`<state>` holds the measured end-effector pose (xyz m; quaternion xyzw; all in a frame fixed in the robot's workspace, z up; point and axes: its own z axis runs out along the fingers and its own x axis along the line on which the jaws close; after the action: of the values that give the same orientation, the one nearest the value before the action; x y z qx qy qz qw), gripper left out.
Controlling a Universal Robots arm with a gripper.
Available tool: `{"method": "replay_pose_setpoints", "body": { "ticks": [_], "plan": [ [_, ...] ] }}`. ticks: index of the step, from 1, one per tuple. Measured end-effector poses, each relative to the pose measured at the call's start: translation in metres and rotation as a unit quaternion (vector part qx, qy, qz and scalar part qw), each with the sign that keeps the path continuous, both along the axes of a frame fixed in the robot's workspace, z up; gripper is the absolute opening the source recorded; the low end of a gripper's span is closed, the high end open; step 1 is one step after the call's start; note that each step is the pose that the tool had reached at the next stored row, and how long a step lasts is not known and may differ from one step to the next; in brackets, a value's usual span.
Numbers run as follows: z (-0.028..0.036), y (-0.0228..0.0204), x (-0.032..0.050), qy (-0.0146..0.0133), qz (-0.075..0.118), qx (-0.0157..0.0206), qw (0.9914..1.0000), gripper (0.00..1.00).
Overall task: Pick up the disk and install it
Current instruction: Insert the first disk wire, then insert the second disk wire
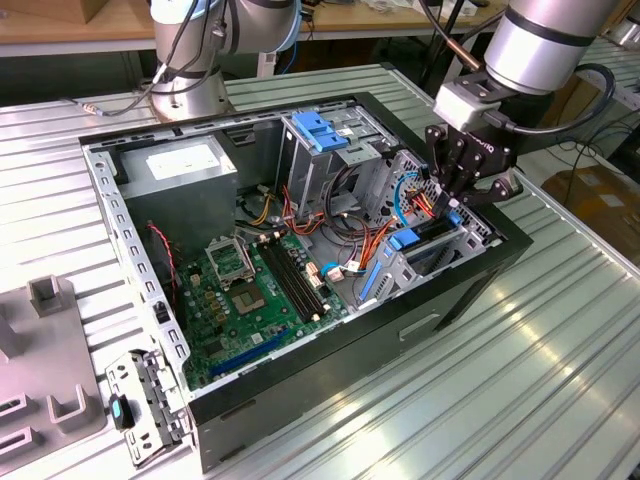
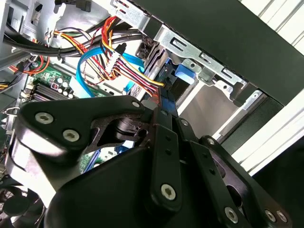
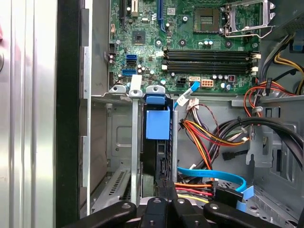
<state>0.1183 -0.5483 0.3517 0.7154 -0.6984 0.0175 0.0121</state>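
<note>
The disk [image 3: 157,124] stands on edge in a slot of the drive cage [image 3: 118,137] at centre frame in the first wrist view, its blue plastic rail end facing up between 2 thin metal walls; it is judged largely seated, though whether it has latched cannot be told. The gripper [image 1: 462,182] sits at upper right of the exterior view, directly over that cage, its black fingers [image 3: 164,190] drawn close together at the dark edge of the disk, not gripping it. Wires run to a connector at the disk's end, under the fingertips. Around it: a flat blue ribbon cable [image 3: 213,175], bundled red, yellow and orange wires [image 3: 209,135], a green circuit board [image 1: 255,300], and the black steel case [image 1: 400,330] on a ribbed metal table [image 1: 520,390].
</note>
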Motion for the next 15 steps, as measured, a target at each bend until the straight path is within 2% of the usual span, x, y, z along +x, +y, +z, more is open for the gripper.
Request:
{"method": "replay_pose_setpoints", "body": {
  "ticks": [12, 15],
  "plan": [
    [0.0008, 0.0, -0.0004, 0.0, 0.0, -0.0001, 1.0, 0.11],
    [0.0008, 0.0001, -0.0036, 0.0, 0.0, -0.0001, 1.0, 0.11]
  ]
}}
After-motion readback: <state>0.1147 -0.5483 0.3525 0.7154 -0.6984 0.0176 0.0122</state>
